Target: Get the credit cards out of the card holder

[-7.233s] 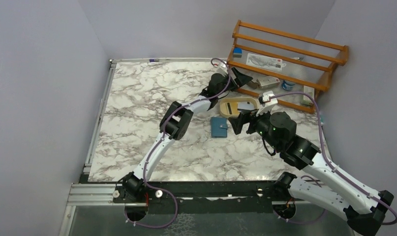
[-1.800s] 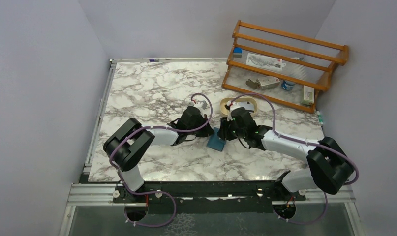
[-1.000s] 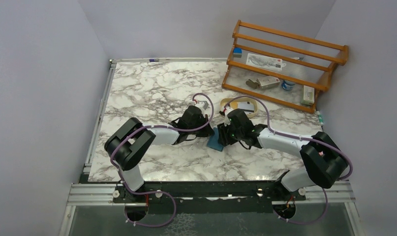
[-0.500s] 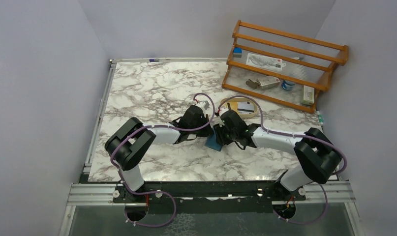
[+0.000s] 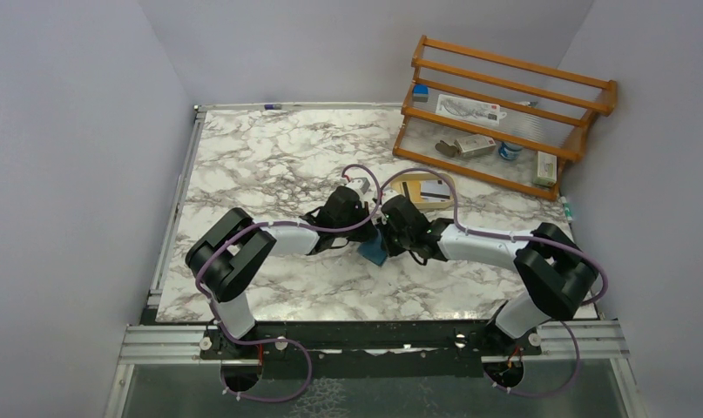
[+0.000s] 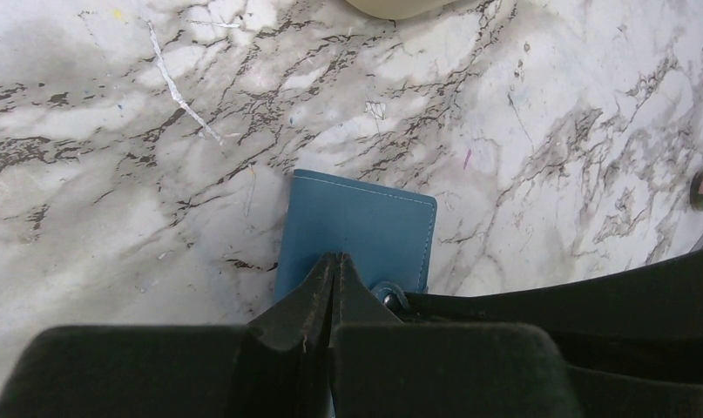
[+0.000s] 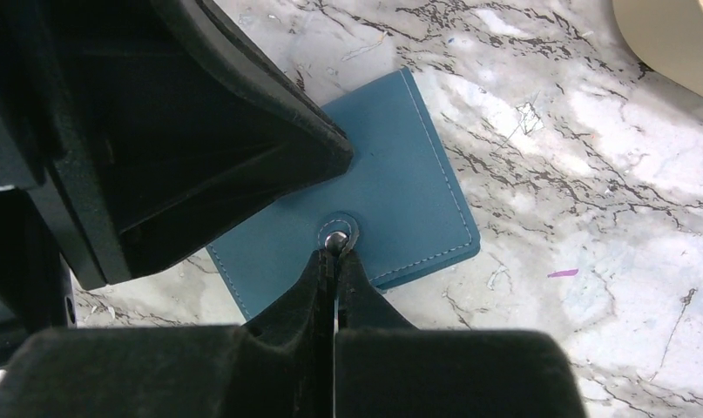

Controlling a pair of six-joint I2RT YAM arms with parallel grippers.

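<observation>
Card holder (image 7: 400, 174), teal and folded shut, lies flat on the marble worktop (image 5: 269, 157) about midway between the left and right edges, somewhat nearer the near edge, with both grippers meeting over it. The right gripper (image 7: 334, 252) has its 2 fingers pressed together, tips touching the round closing tab (image 7: 334, 231) and its metal snap; the wrist view does not settle whether they pinch the tab or only rest against it. The left gripper (image 6: 332, 261) is likewise clenched, with no gap between its 2 fingers, and its tips sit on the holder's plain face just beside that snap. From above, the 2 black wrists crowd in from either side, leaving only a corner of teal showing between them. A tan oval tray (image 5: 423, 187) sits near the holder on the side toward the far right corner, apart from it. A wooden rack (image 5: 504, 113) stands in that far right corner.
</observation>
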